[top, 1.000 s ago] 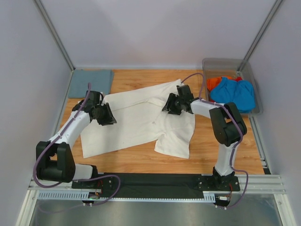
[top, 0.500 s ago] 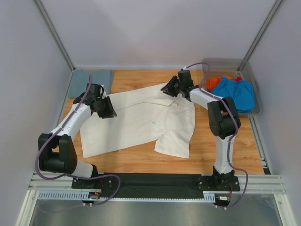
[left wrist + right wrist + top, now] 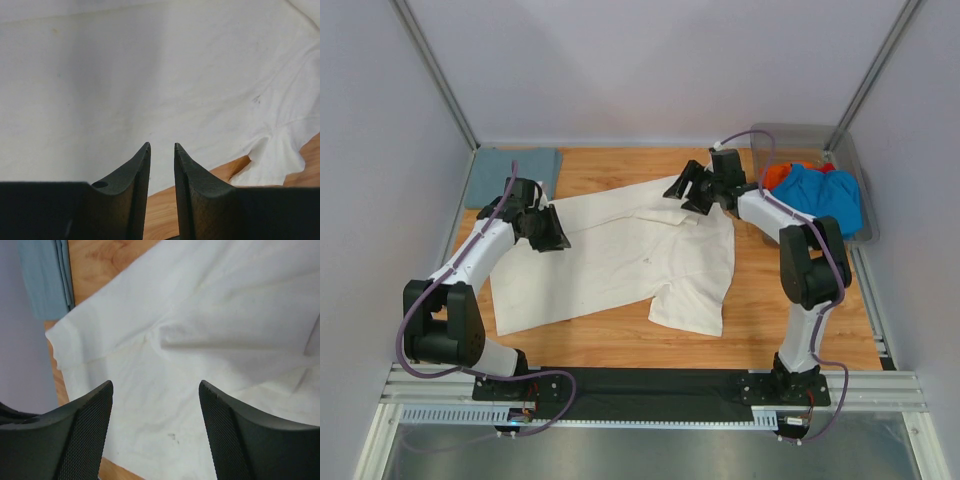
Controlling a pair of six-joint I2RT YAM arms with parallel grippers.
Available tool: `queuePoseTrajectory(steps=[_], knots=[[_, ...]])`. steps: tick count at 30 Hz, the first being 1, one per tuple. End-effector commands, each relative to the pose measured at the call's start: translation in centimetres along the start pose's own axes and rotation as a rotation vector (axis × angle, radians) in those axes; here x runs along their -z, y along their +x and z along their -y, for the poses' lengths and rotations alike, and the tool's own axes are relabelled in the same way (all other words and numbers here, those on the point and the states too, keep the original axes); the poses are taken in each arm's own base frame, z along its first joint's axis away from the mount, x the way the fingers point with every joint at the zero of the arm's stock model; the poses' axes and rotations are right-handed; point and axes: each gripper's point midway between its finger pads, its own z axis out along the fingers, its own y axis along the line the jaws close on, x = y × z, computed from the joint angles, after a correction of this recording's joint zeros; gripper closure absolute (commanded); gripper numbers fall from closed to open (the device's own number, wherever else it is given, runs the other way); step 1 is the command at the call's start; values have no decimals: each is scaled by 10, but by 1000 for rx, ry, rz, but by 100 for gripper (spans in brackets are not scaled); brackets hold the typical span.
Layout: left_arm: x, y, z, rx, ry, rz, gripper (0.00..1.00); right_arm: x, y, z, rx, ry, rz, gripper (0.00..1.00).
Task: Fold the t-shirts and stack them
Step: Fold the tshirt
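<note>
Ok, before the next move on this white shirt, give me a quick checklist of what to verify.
1. Cream shirt spread flat: not ok, creases show near the neck.
2. Left claw empty: ok, narrow gap, no cloth in it.
3. Right claw open and empty: ok, by the shirt's far edge.
4. Grey-blue shirt folded at the far-left corner: ok.
5. Bin emptied: not ok, blue shirt and orange shirt lie inside.
6. Either claw touching cloth: no.

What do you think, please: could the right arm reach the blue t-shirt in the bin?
Probably yes: the right gripper is open and empty near the bin, whose blue t-shirt lies uncovered.
</note>
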Motion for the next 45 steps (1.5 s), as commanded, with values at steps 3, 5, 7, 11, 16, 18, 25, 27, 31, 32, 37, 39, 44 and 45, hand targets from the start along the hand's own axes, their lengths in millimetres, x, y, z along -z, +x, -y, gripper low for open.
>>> queuePoseTrajectory(steps=[3, 5, 7, 11, 16, 18, 25, 27, 31, 32, 37, 39, 44, 45], knots=[[6, 1, 8, -29, 45, 8, 67, 20, 27, 5, 70, -17, -32, 29], [8, 3, 8, -29, 42, 4, 67, 18, 29, 9, 65, -17, -32, 29], [10, 4, 8, -33, 42, 2, 67, 14, 30, 12, 54, -14, -36, 29], [13, 5, 7, -46, 37, 0, 67, 3, 29, 18, 41, -11, -30, 30], [17, 1, 6, -57, 29, 14, 67, -10, 30, 27, 13, 5, -35, 32], [18, 1, 4, -53, 28, 14, 67, -13, 32, 30, 7, 8, -41, 33], [17, -3, -1, -33, 37, 14, 67, -22, 30, 30, -7, -20, -19, 36], [17, -3, -1, -31, 40, 12, 67, -26, 30, 26, -23, -44, -16, 37], [16, -4, -3, -29, 40, 12, 67, -33, 30, 25, -58, -66, -10, 41], [16, -4, -3, -27, 39, 11, 67, -34, 28, 22, -60, -77, 0, 42], [17, -5, -4, -21, 40, 19, 67, -35, 25, 6, -138, -156, 9, 52], [18, -6, -5, -20, 39, 25, 67, -37, 22, -3, -157, -192, 8, 56], [15, -2, -6, -10, 45, 17, 67, -49, 3, -20, -298, -254, 26, 60], [14, -1, -7, -6, 46, 14, 67, -54, 0, -22, -320, -264, 31, 59]])
